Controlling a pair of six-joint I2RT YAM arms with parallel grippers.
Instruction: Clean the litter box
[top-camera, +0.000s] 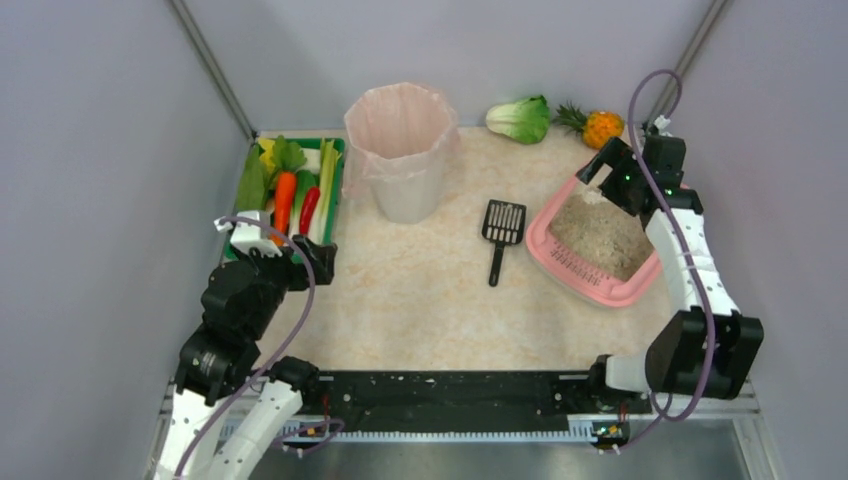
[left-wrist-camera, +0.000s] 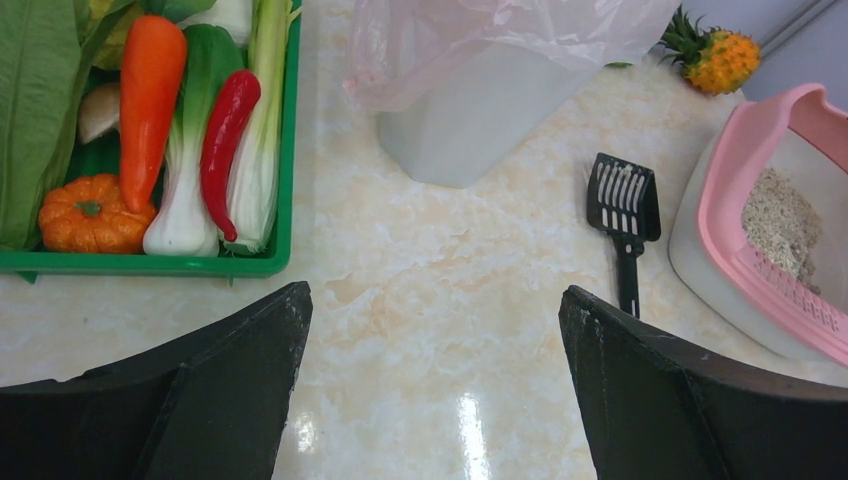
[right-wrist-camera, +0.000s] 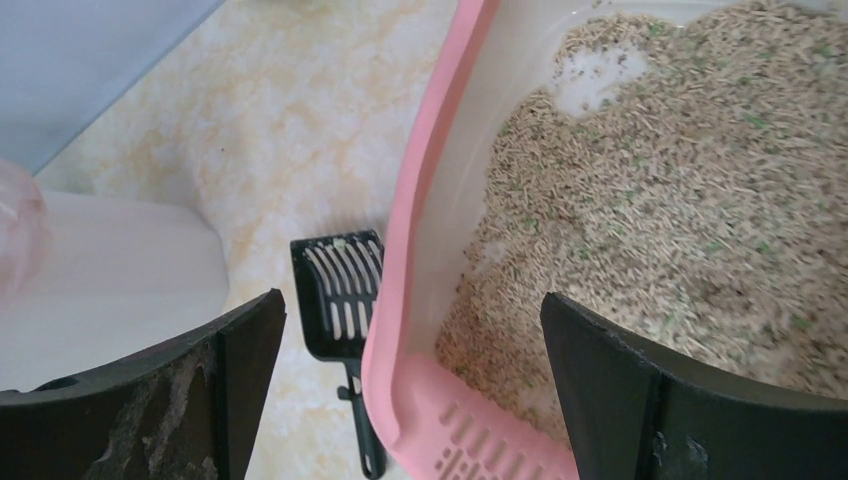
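Both grippers are gaping empty | left gripper (left-wrist-camera: 430, 300) is hovering by the vegetable tray (left-wrist-camera: 150, 265) | right gripper (right-wrist-camera: 415, 300) is hovering over the litter box (top-camera: 590, 285), which is sitting at the table's (top-camera: 420, 300) right beside the scoop (top-camera: 502, 225)

Pink litter box (top-camera: 592, 285) with beige granules, black slotted scoop (top-camera: 501, 232), green tray (left-wrist-camera: 150, 264), cream marbled table (top-camera: 420, 300).

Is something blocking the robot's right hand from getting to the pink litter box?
No, nothing visible is in the way. The right gripper hangs open right over the litter box, at its far end. The black scoop lies beside the box, not between them.
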